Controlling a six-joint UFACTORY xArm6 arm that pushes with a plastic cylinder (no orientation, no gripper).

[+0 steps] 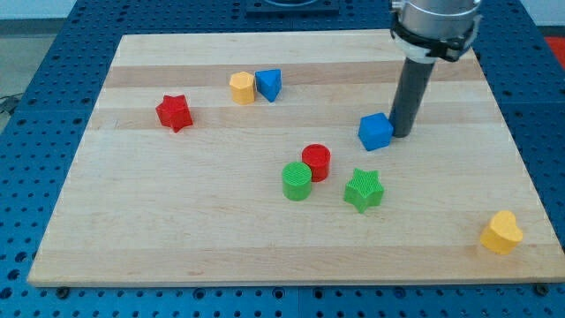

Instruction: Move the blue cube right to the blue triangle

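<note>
Rod comes down from the view's top right; my tip (403,133) touches the right side of the blue cube (375,132); no gripper here, just bare rod; blue triangle (268,84) sits well apart toward upper left, touching the yellow hexagon block (242,87) on the wooden board (177,230).

The board (265,238) is pale wood with visible grain running in lighter and darker strips, its finish smooth and matt, and it lies on a blue perforated surface (26,177) studded with rows of small holes. The blue cube (375,132), the yellow heart (501,232) and the red star (174,112) look like matt plastic, while the green star (363,189) and green cylinder (297,180) show fine ribbed lines on top. The rod above my tip (402,133) is dark and dull, and the collar (434,26) over it looks like grey metal with a slight sheen.
</note>
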